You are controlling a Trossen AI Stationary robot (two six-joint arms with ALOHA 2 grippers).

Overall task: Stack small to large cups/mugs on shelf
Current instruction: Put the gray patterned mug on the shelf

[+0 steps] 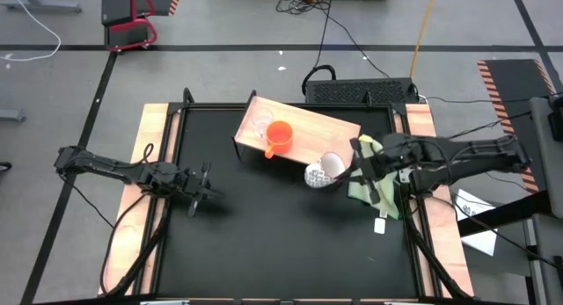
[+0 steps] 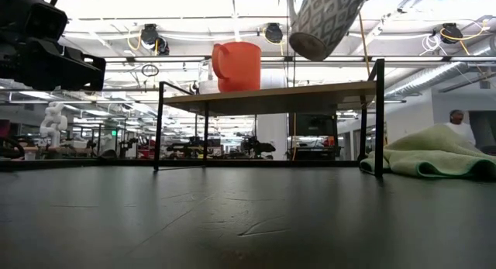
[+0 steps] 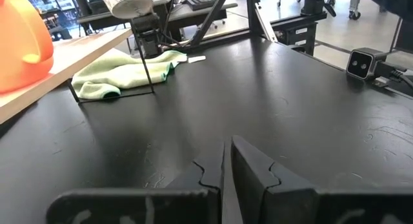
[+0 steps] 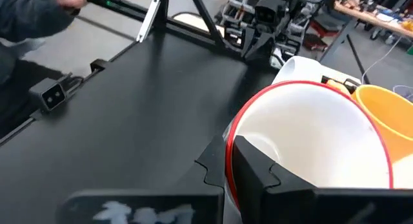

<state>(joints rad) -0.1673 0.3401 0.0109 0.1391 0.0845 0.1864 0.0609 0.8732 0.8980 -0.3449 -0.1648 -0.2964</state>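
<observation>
Gripping the tilted white mug point(image 1: 322, 172), mouth sideways, right tool point(image 1: 356, 171); left tool point(image 1: 199, 190) narrow

worktop point(image 1: 264, 235): we see matt black, faintly scuffed
shelf point(image 1: 330, 129): pale smooth wood, thin black metal legs
orange mug point(image 1: 279, 136): glossy
cloth point(image 2: 434, 160): soft green fabric

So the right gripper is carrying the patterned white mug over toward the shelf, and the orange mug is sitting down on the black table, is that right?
Not quite. The orange mug stands on the shelf, not on the black table, as the low view shows. The rest holds: the right gripper grips the patterned white mug by its rim, lifted beside the shelf.
</observation>
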